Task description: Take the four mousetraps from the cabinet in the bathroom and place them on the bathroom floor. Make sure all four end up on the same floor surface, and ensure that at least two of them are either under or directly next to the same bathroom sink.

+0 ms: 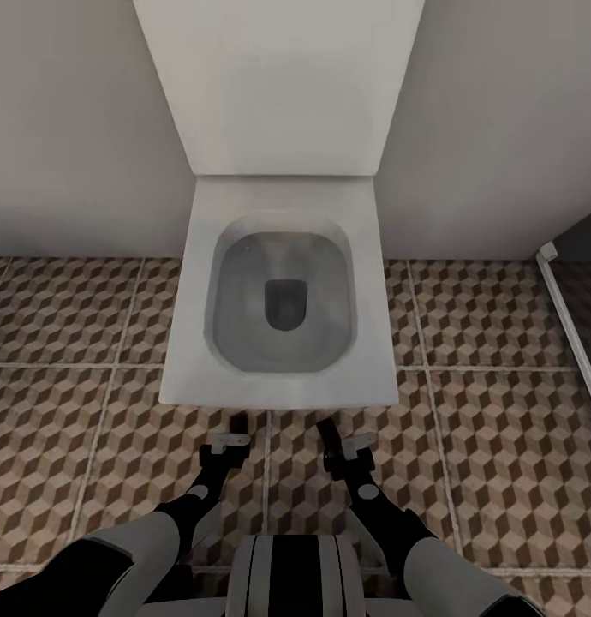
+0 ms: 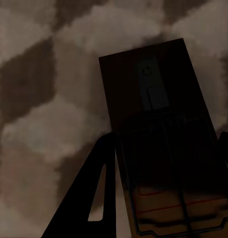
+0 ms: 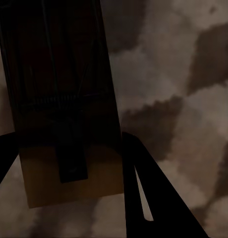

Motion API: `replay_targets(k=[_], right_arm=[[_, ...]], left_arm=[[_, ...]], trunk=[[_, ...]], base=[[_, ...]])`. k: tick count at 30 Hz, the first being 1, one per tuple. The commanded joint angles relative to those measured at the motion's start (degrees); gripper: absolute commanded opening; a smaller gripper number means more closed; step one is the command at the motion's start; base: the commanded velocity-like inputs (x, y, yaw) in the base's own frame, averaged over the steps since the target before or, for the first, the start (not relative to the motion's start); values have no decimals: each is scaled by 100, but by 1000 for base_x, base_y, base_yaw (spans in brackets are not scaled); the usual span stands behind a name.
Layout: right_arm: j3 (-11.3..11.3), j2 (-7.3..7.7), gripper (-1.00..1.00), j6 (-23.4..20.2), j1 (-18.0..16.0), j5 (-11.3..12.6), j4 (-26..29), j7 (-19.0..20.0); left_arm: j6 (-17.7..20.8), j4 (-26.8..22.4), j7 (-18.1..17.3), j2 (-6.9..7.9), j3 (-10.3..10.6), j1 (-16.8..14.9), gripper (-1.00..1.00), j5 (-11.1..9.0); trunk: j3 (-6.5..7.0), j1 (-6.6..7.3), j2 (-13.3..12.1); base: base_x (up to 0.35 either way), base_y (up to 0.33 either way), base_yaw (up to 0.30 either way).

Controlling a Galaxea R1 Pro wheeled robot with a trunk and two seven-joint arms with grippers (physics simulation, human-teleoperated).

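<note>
Our left gripper [image 1: 237, 428] and right gripper [image 1: 330, 428] each clasp a mousetrap [image 2: 163, 144] low over the bathroom floor [image 1: 501, 446], facing the toilet [image 1: 283, 300]. We risk releasing them here, well away from any sink.

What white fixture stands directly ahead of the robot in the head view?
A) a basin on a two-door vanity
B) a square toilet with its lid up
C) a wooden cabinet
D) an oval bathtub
B: the square toilet stands on the cube-patterned bathroom floor, bowl open and lid raised against the wall, just beyond both grippers.
</note>
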State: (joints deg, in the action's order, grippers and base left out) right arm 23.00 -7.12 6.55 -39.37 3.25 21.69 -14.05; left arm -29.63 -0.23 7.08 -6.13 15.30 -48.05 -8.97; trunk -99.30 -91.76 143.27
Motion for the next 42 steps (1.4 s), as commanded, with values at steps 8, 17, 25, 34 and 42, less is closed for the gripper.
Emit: replay_targets(k=[8, 17, 25, 34, 42], right_arm=[[44, 5, -100, 25, -6, 53, -7, -36], [42, 2, -100, 24, -6, 53, -7, -36], [43, 2, -100, 27, -8, 53, -7, -36], [42, 4, -100, 25, -4, 53, -7, -36], [44, 4, -100, 22, -8, 53, -7, -36]], left_arm=[[-17, 6, 48, -2, 52, -2, -100, -33], [-17, 6, 48, -2, 52, -2, -100, -34], [-17, 6, 48, -2, 52, -2, -100, -33], [-17, 6, 47, -2, 52, -2, -100, -34], [-17, 6, 47, -2, 52, -2, -100, -34]], trunk=[[-2, 1, 1], [-2, 1, 1], [-2, 1, 1], [-2, 1, 1], [-2, 1, 1]], base=[[0, 0, 0], [0, 0, 0], [1, 0, 0], [72, 0, 0], [6, 0, 0]])
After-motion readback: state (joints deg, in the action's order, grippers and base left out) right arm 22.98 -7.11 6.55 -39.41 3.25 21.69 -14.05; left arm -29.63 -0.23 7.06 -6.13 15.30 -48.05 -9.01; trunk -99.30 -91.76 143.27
